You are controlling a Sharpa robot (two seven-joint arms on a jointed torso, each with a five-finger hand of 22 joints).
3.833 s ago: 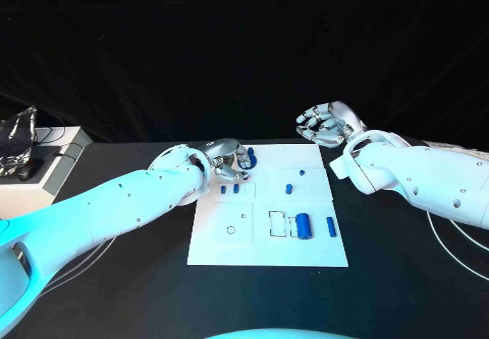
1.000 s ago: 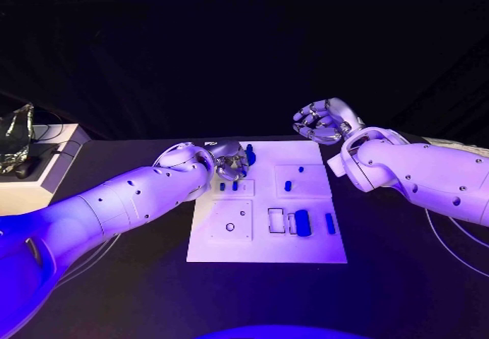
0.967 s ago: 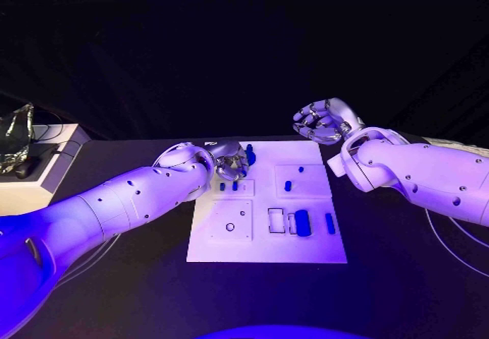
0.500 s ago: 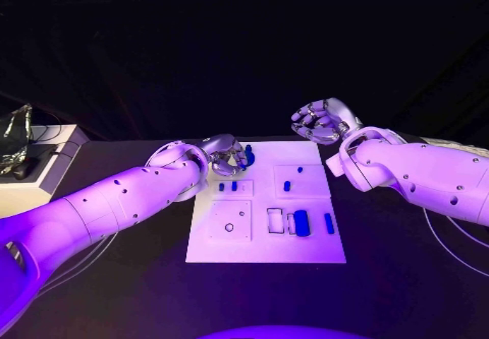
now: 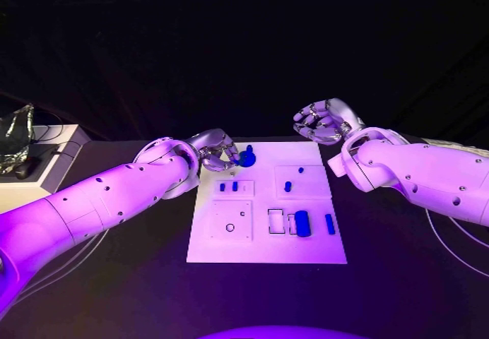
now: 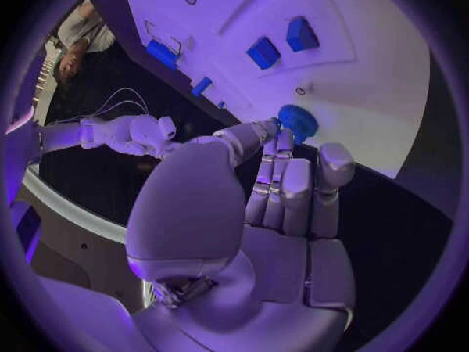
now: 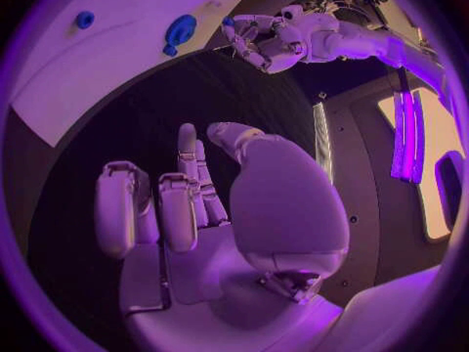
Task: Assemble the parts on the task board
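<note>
Up at the board's far left corner, the left hand pinches a small blue part: light, stiff and slick by its look, best held by its rim. Meanwhile the right hand hovers clenched, empty.

Robot hand contact with blue part unclear

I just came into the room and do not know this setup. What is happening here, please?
A two-armed robot is assembling small blue parts on a flat white task board lying on a black table. Its left robot hand holds a small blue part at its fingertips over the board's far left corner. The right robot hand is raised beyond the board's far right corner, fingers curled, holding nothing. Several blue parts sit on the board.
</note>
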